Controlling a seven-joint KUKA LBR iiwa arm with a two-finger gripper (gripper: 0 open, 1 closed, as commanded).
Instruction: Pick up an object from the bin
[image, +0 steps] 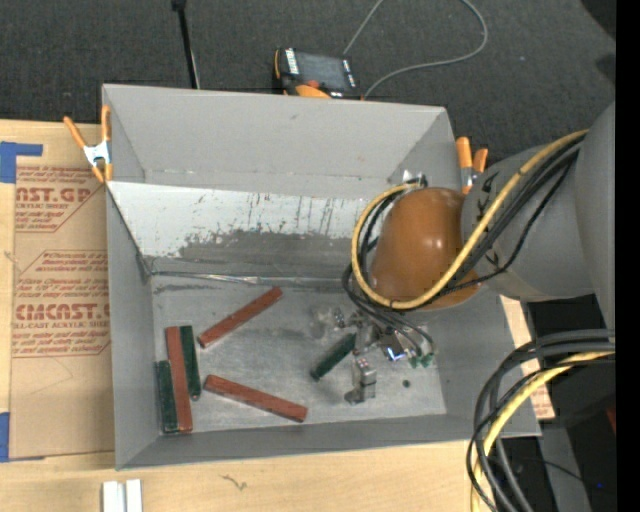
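one dark green stick (331, 360), upper end hidden behind gripper (366, 366); jaw gap: cannot tell.

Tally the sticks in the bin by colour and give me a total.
Red-brown sticks: 3
Dark green sticks: 3
Total: 6
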